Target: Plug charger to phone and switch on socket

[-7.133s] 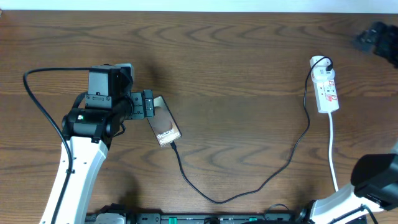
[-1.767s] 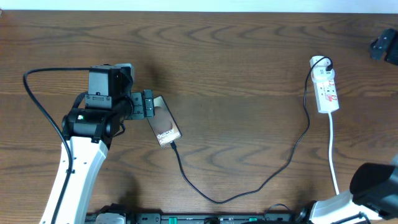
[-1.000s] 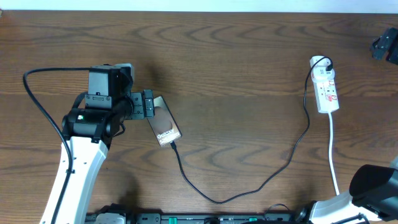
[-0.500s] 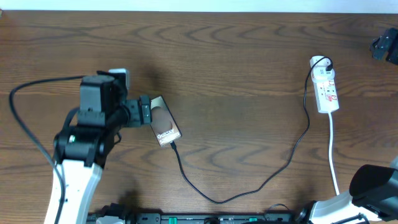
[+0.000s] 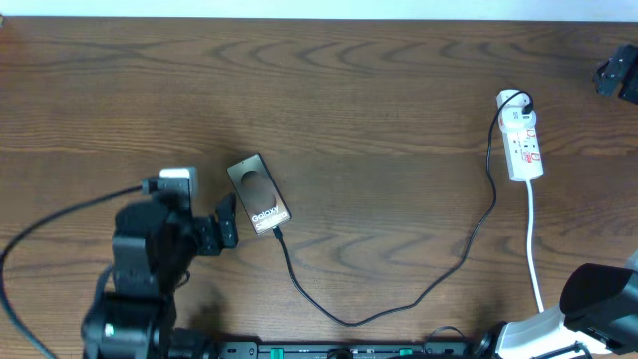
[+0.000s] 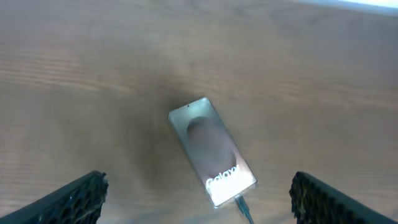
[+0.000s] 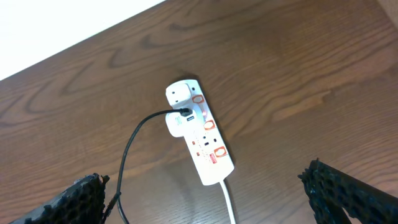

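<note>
The phone (image 5: 258, 193) lies flat and angled on the table, "Galaxy" lettering at its near end; the left wrist view shows the phone (image 6: 211, 149) too. The charger (image 5: 439, 284) runs as a thin black cable, its plug tip (image 6: 239, 202) sitting in the phone's lettered end. Its other end enters the socket (image 5: 522, 140), a white strip with red markings. My left gripper (image 5: 227, 221) stands open to the phone's near left, apart from it. High over the socket (image 7: 199, 140), my right gripper (image 7: 205, 173) hangs open and empty; overhead only its dark tip (image 5: 618, 75) shows.
A white cord (image 5: 535, 249) runs from the socket toward the front edge, next to my right arm's base (image 5: 588, 309). My left arm (image 5: 140, 289) fills the front left corner. The table's far edge meets a white wall (image 7: 62, 25).
My left gripper, earlier held high just left of the phone's far end, has drawn back toward the front left and left the phone lying where it was. The right gripper has barely moved.
</note>
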You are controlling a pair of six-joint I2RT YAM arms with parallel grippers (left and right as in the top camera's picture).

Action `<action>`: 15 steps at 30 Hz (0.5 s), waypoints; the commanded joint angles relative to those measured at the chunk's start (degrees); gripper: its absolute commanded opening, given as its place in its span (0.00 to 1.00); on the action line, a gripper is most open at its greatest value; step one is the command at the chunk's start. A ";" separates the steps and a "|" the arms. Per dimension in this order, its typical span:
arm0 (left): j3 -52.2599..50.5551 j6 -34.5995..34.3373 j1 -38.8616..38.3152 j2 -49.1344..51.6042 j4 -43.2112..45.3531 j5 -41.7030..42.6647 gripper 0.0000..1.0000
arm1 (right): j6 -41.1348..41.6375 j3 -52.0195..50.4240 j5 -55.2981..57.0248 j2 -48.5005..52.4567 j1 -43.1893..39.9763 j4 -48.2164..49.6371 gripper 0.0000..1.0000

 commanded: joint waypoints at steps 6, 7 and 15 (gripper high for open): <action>-17.70 5.79 0.00 -18.34 23.98 -0.68 0.94 | 0.92 0.33 -0.11 0.26 0.17 -0.07 0.99; -19.23 6.62 0.00 -19.85 25.99 -0.50 0.94 | 0.92 0.31 -0.11 0.26 0.17 -0.09 0.99; -33.81 10.40 1.97 -32.22 40.76 0.52 0.95 | 0.92 0.31 -0.11 0.26 0.17 -0.07 0.99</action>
